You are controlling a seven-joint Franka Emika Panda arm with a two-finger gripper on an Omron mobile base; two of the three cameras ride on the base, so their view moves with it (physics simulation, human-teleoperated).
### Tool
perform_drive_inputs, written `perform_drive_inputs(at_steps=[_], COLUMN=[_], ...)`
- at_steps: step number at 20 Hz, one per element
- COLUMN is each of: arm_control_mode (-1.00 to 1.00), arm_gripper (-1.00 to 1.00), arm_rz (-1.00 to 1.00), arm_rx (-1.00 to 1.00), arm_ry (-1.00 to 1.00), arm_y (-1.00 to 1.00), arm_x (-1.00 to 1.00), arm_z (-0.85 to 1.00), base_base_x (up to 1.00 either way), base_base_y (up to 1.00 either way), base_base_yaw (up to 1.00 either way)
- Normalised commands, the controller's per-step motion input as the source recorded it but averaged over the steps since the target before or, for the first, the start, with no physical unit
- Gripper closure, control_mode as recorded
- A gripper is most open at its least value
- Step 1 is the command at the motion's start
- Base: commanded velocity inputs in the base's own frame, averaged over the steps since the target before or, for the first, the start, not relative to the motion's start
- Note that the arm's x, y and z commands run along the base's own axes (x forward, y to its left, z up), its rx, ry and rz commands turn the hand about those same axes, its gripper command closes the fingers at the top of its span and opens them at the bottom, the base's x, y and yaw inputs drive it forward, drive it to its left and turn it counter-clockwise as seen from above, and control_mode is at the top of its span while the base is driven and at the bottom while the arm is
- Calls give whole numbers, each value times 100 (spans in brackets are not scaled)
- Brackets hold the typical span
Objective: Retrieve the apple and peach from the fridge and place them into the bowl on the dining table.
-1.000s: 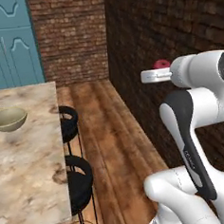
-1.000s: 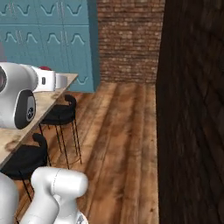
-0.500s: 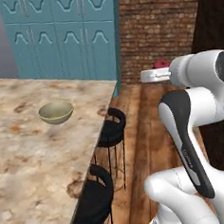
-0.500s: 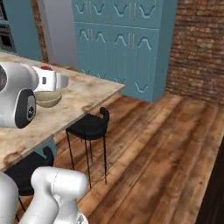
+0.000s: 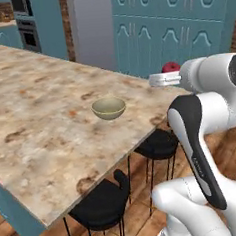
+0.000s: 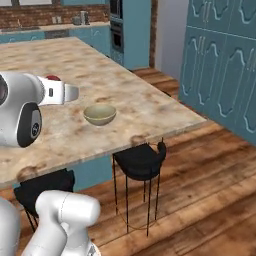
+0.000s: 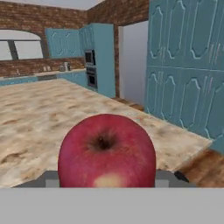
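I see the apple (image 7: pixel 107 151) — dark red, stem dimple facing the hand camera, a pale patch low on its skin — sitting large in the hand view, with the tool (image 7: pixel 107 177) clamped on it, grey finger pieces showing at either side of its base. In the left base view the apple (image 5: pixel 170 67) pokes up as a small red cap above the tool (image 5: pixel 159 79), carried in the air at the near corner of the worktop (image 5: pixel 35 126). In the right base view the same red cap (image 6: pixel 52 78) shows over the white hand, the tool (image 6: pixel 70 93) pointing toward the bowl (image 6: pixel 100 114).

The bowl (image 5: pixel 109 108) is olive-tan, shallow and upright on the mottled beige-and-brown worktop (image 6: pixel 145 112), near its end edge — I see nothing inside it. The apple is held near the bowl, not over it.

Two black stools (image 5: pixel 102 206) stand tucked along the worktop's side on a wooden floor (image 6: pixel 200 200). Teal cabinets (image 5: pixel 182 19) line the wall behind.
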Motion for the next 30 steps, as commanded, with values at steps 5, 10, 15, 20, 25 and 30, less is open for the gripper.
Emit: perform_drive_inputs(at_steps=[5,10,15,20,25,30], arm_control_mode=[100,100,100,100,100,-100], arm_gripper=[100,100,100,100,100,100], arm_rz=[0,0,0,0,0,0], arm_rx=[0,0,0,0,0,0], arm_ry=[0,0,0,0,0,1], arm_y=[0,0,0,0,0,-7], arm_x=[0,0,0,0,0,24], arm_z=[0,0,0,0,0,-8], base_base_x=[93,97,84,81,40,18], base_base_y=[-68,-98,-100,-95,-12,0], base_base_yaw=[63,46,34,26,7,0])
